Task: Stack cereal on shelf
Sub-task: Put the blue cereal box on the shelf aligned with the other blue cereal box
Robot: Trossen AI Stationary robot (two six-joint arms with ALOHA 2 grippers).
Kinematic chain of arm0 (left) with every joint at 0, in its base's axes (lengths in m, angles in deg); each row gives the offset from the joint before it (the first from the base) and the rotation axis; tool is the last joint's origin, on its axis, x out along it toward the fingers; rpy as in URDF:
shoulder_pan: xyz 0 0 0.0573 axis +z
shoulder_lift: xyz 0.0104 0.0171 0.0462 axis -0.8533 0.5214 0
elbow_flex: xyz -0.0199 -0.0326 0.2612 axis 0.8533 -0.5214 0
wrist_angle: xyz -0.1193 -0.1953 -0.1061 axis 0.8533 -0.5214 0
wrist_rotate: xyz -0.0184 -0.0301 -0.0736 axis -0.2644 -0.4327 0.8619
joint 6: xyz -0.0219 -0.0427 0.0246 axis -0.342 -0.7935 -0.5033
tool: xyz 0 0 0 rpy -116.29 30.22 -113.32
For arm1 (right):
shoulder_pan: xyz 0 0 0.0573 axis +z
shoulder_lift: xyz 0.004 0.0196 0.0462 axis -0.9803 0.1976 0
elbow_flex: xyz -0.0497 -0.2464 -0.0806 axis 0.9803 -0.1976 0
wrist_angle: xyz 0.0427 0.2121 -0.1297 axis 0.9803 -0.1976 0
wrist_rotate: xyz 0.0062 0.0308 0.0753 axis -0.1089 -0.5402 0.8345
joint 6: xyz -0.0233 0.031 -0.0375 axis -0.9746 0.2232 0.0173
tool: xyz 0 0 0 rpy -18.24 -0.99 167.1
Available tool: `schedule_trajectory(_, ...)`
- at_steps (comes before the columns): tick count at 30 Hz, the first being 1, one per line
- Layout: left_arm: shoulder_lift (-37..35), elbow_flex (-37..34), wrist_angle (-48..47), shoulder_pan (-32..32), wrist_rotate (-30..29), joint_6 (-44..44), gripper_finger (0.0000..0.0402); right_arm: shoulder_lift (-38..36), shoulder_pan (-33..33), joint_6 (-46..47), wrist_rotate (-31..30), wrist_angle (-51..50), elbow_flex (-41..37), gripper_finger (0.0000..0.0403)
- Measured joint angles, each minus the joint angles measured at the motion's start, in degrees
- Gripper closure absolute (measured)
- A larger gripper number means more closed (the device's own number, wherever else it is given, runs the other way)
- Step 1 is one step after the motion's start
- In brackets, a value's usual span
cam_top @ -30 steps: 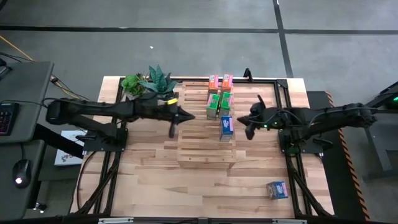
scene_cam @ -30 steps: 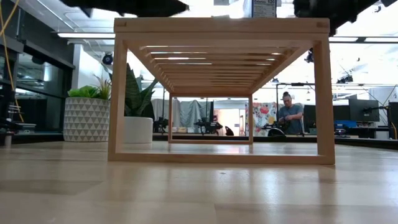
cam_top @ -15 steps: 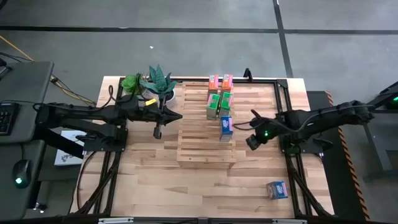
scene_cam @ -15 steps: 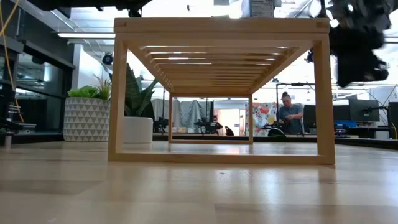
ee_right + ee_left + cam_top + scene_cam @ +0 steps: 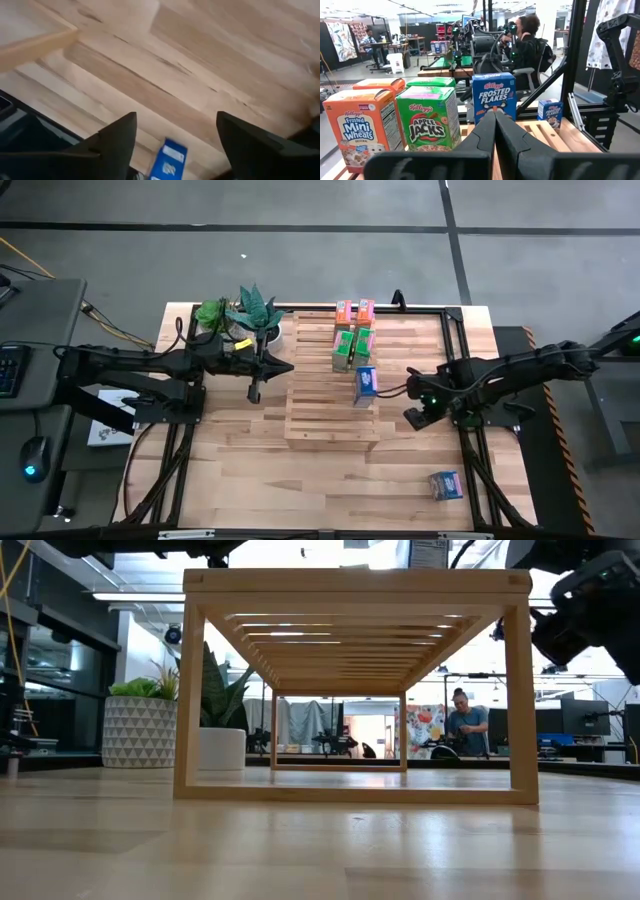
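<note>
Right gripper [image 5: 418, 416] hangs wide open, empty, beside the shelf [image 5: 331, 412]. Last blue cereal box [image 5: 444, 485] sits on the table's near-right corner. Best approach: descend squarely, straddle its narrow sides. Left gripper [image 5: 254, 392] shut, parked.

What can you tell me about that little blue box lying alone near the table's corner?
The small blue cereal box is cardboard, with a paler printed patch on its upper face. It lies turned slightly askew on the wooden tabletop, near the front right corner, far from the slatted shelf and its other boxes. Nothing touches it; the right tool is open, moving in on it.
</note>
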Motion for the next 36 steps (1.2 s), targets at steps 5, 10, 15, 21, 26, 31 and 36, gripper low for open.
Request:
schedule_trajectory(5,0.0,0.0,0.0,0.0,0.0,-0.3,0.0402,-0.1,0.0,-2.0,4.1,-4.3,0.0,0.0125)
schedule_trajectory(10,0.0,0.0,-0.1,0.0,0.0,-0.3,0.0402,-1.6,2.9,2.7,11.2,-12.4,1.0,0.0125)
schedule_trajectory(15,0.0,0.0,-0.2,0.0,0.0,-0.3,0.0401,-3.4,11.4,15.3,11.1,-13.8,6.8,0.0126)
schedule_trajectory(21,0.0,0.0,-0.3,0.0,0.0,-0.5,0.0401,-1.5,27.9,37.3,-5.6,-14.2,17.2,0.0126)
schedule_trajectory(26,0.0,0.0,-1.1,0.0,0.0,-0.4,0.0402,5.2,42.1,52.3,-8.4,-13.9,21.6,0.0126)
schedule_trajectory(31,0.0,0.0,-1.1,0.0,0.0,-0.4,0.0402,12.5,50.2,63.7,-9.2,-10.7,22.6,0.0126)
schedule_trajectory(36,0.0,0.0,-0.8,0.0,0.0,-0.4,0.0402,17.1,52.1,65.7,-14.4,-6.4,22.6,0.0126)
